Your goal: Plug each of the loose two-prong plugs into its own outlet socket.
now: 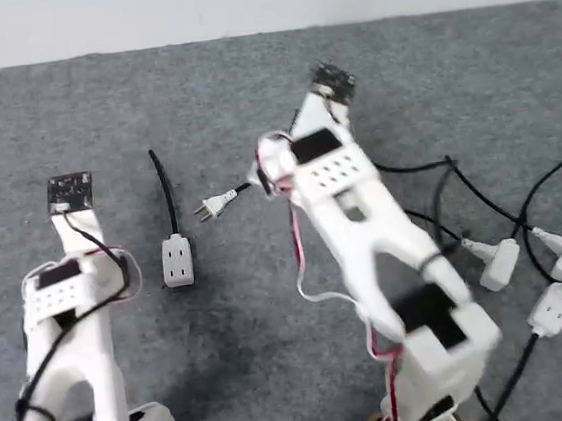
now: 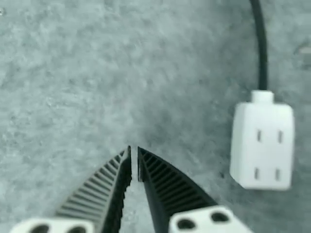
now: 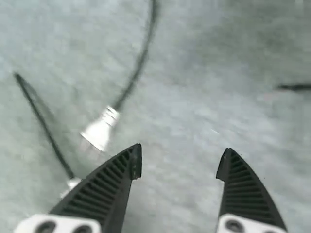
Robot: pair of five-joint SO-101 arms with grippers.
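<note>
Grey carpet (image 1: pixel 99 109). White socket (image 1: pixel 176 260) lies flat, black cord (image 1: pixel 163 188) running away from the arms. Loose plug (image 1: pixel 220 204) near it, not touching. Left arm (image 1: pixel 73 333) beside the socket; right arm (image 1: pixel 362 212) over the plug's lead. More white plugs (image 1: pixel 500 261) at right.

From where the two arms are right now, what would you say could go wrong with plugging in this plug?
1. The plug lies beside the open right gripper, not between its fingers; closing here may miss or knock it.
2. The outlet block lies loose on the carpet, and the shut left gripper is beside it, not holding it, so it may slide when pushed.
</note>
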